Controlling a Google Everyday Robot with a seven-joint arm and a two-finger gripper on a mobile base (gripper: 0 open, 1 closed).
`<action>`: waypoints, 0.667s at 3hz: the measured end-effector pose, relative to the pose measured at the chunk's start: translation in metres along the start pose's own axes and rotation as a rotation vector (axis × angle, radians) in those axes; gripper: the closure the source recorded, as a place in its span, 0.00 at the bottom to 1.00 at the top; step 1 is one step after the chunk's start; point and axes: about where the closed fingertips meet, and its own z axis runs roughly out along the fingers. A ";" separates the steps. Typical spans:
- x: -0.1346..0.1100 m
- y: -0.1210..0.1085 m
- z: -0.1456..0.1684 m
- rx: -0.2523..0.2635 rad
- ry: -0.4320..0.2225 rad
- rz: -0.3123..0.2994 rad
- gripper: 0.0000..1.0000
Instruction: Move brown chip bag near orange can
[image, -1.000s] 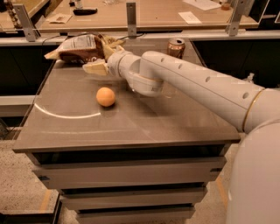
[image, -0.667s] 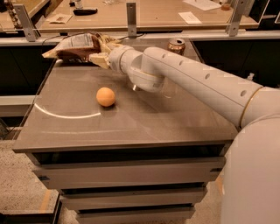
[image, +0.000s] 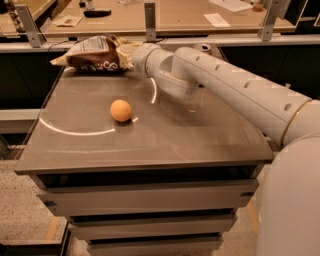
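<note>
The brown chip bag lies at the far left corner of the table, dark brown with white lettering and pale ends. My gripper is at the bag's right end, up against it, at the end of the white arm that reaches in from the right. The orange can stands at the table's far edge behind the arm; only its silver top shows. The can is well to the right of the bag.
A round orange fruit sits on the table left of centre, in front of the bag. A wooden counter with metal posts runs behind the table. The floor drops off at the table's left and front edges.
My gripper has moved up a little at the bag's right end and closed. The bag, the fruit and the can have stayed where they were.
</note>
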 end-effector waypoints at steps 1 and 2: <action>-0.008 -0.014 -0.039 0.035 -0.007 0.020 1.00; -0.010 -0.027 -0.112 0.102 0.027 0.075 1.00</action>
